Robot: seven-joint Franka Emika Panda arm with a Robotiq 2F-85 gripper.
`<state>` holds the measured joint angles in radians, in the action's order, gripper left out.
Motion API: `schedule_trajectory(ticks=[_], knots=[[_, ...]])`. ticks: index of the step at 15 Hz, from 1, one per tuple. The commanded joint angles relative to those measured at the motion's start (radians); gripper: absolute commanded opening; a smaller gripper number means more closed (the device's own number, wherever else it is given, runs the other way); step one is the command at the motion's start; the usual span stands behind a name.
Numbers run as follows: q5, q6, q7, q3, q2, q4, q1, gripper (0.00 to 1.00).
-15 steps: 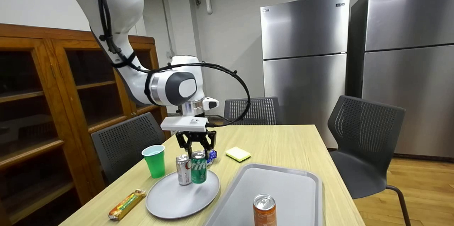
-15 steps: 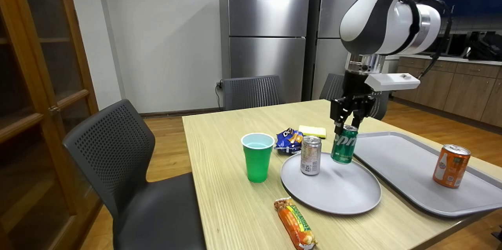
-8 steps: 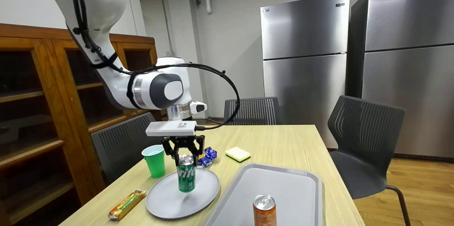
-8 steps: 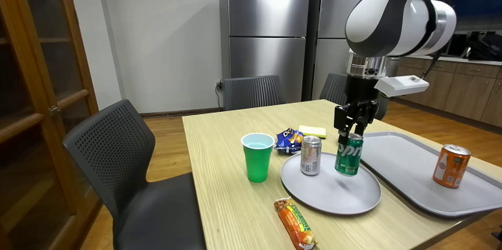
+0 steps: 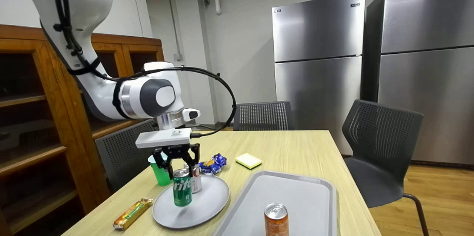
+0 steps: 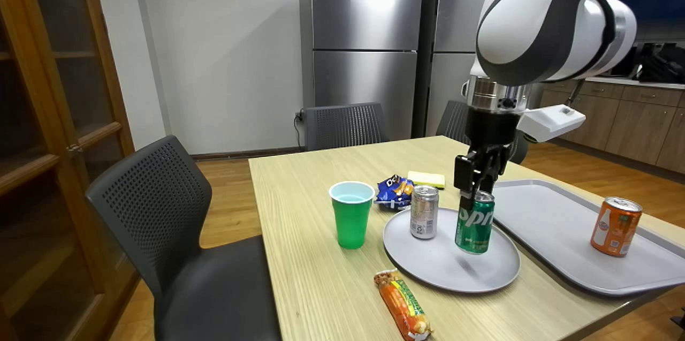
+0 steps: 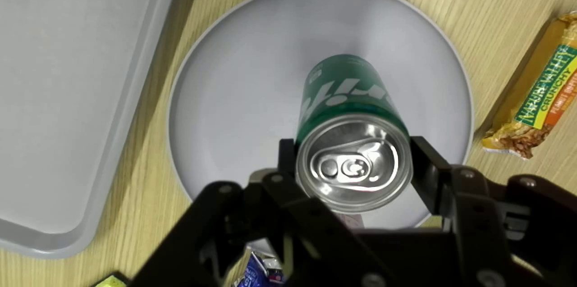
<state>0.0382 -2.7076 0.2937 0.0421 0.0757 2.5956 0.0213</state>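
Observation:
My gripper [image 5: 181, 173] is shut on a green Sprite can [image 5: 182, 191], one finger on each side near its top. The can [image 6: 474, 231] is upright, low over the grey round plate [image 6: 455, 277]; I cannot tell if it touches. In the wrist view the gripper [image 7: 354, 163] grips the can [image 7: 349, 88] over the plate [image 7: 234, 97]. A silver can [image 6: 424, 215] stands on the plate beside it. In an exterior view the silver can [image 5: 196, 184] is partly hidden behind the green can.
A grey tray [image 5: 296, 182] beside the plate bears an orange can [image 6: 616, 228]. A green cup [image 6: 351, 220], a blue chip bag [image 6: 395, 191], a yellow sponge [image 5: 248, 160] and a granola bar [image 6: 402, 306] lie around the plate. Chairs [image 5: 377, 147] surround the table.
The gripper, holding the green can, has moved across the plate, toward the granola bar's side in an exterior view. The other objects have not moved.

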Motion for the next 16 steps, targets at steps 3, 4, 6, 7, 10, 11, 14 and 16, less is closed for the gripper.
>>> schedule_trajectory(ticks=[3,4,6,7,10,11,14,16], knots=[[0.074,-0.027,-0.052,0.018,-0.021,0.021,0.039,0.38],[0.083,-0.029,-0.057,0.020,-0.019,0.021,0.046,0.38],[0.093,-0.033,-0.058,0.028,-0.012,0.019,0.059,0.38],[0.090,-0.035,-0.056,0.032,-0.005,0.016,0.063,0.38],[0.089,-0.066,-0.054,0.040,0.021,0.013,0.069,0.38],[0.083,-0.078,-0.048,0.042,0.033,0.010,0.070,0.38],[0.073,-0.105,-0.035,0.048,0.064,0.005,0.067,0.38],[0.064,-0.115,-0.025,0.055,0.079,0.004,0.064,0.38]])
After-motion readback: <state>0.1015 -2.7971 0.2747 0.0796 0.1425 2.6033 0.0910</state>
